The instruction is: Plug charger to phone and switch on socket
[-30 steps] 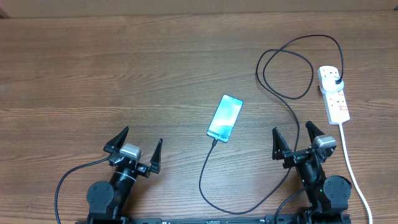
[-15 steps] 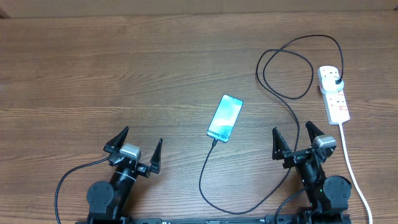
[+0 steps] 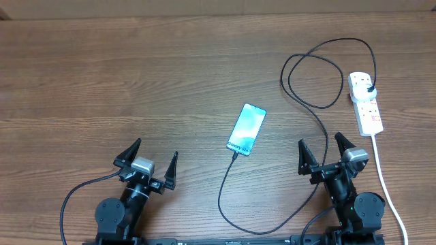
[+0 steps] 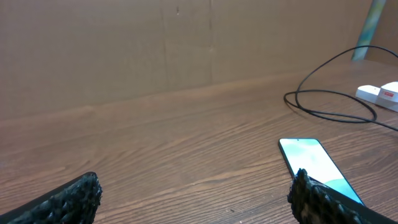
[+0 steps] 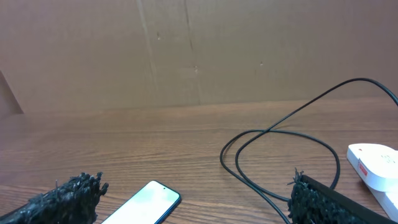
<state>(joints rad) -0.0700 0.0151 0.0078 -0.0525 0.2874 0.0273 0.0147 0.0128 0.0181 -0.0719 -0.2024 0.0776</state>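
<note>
The phone (image 3: 246, 129) lies screen-up and lit at the table's middle. The charger (image 3: 315, 117) is a thin black cable: its tip meets the phone's near end, it loops toward the front edge, then curls back to a black plug (image 3: 370, 89) seated in the socket (image 3: 366, 103), a white strip at the right. Both grippers rest near the front edge, open and holding nothing: the left gripper (image 3: 157, 148) left of the phone, the right gripper (image 3: 319, 139) between phone and socket. In the left wrist view the phone (image 4: 310, 159) sits just beyond the right fingertip (image 4: 314, 198). The right wrist view shows the phone (image 5: 147, 203), cable loops (image 5: 280, 134) and socket (image 5: 373, 163).
The socket's thick white cord (image 3: 385, 182) runs along the table's right side to the front, passing the right arm's base. A brown cardboard wall (image 5: 199, 50) stands behind the wooden table (image 3: 136, 75).
</note>
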